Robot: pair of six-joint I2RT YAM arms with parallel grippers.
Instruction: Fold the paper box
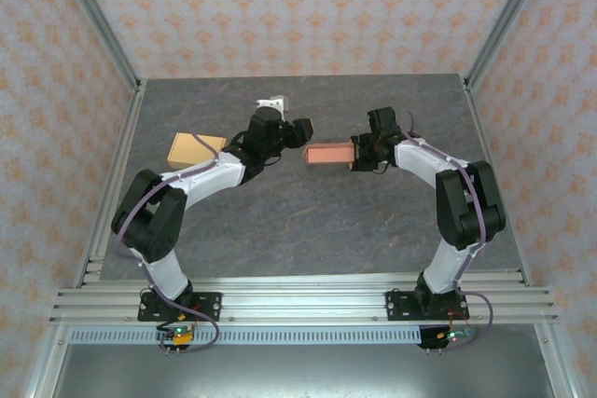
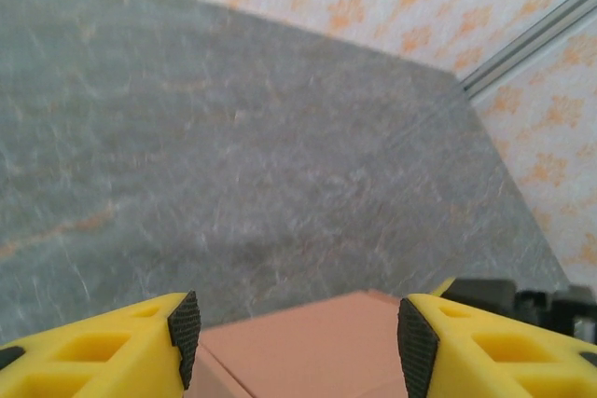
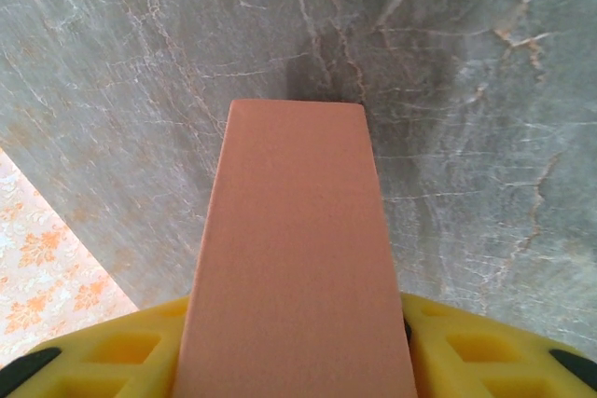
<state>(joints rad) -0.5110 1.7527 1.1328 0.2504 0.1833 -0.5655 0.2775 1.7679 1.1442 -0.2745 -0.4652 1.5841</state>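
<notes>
Salmon-pink box (image 1: 328, 154) held above table (image 1: 308, 230) centre, clamped by right gripper (image 1: 354, 154). Left gripper (image 2: 297, 323) part open above and behind its free end; not gripping it. Step, likely: shaping that end. Next: lower, then squeeze squarely, gently.

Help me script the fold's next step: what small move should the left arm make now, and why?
Probably open the left gripper wider and lower it towards the pink box. Its pads are still above the box's free end, clear of it, while the right gripper grips the other end, so a second hold looks due.
</notes>
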